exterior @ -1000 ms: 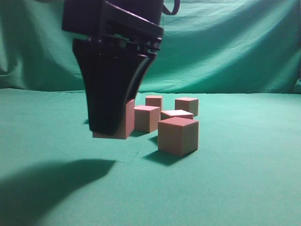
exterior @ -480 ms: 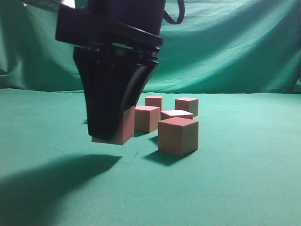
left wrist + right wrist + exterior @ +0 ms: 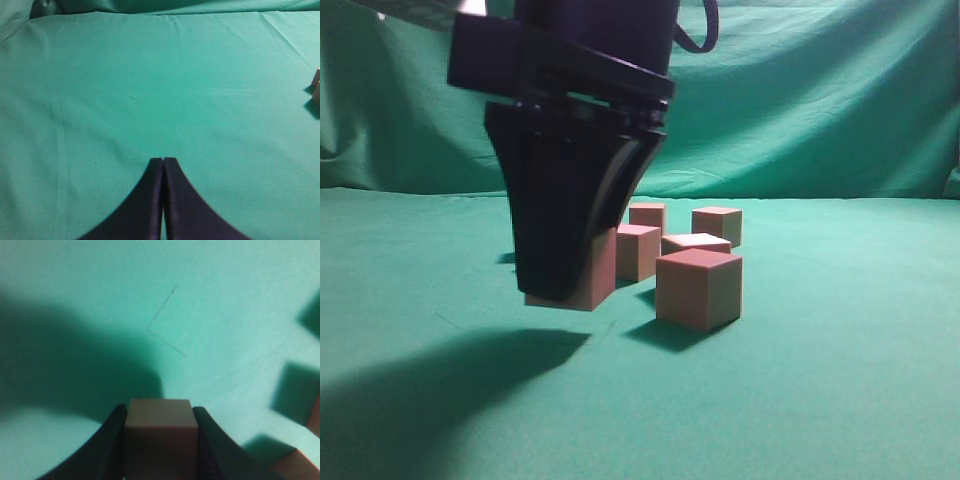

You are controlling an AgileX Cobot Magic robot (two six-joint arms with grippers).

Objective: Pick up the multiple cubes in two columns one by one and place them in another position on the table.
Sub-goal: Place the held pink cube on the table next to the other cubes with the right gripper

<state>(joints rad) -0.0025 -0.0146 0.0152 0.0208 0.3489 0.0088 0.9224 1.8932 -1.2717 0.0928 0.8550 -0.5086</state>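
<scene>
My right gripper (image 3: 560, 288) fills the upper left of the exterior view, shut on one pinkish-red cube (image 3: 601, 270) that hangs a little above the green table (image 3: 840, 380). In the right wrist view that cube (image 3: 160, 432) sits squarely between the black fingers (image 3: 112, 440). Several more cubes stand on the cloth just right of it: the nearest (image 3: 698, 290), one behind (image 3: 638, 250), and others further back (image 3: 717, 224). My left gripper (image 3: 163, 160) is shut and empty over bare cloth, with cube edges (image 3: 316, 87) at the far right of its view.
Green cloth (image 3: 840, 110) hangs as a backdrop behind the table. The held cube and arm cast a large shadow (image 3: 440, 385) on the cloth at the front left. A cube corner (image 3: 297, 465) shows at the bottom right of the right wrist view.
My right gripper has shifted slightly to the right and lower in the exterior view, keeping the cube in its grip. The cubes on the table have stayed put.
</scene>
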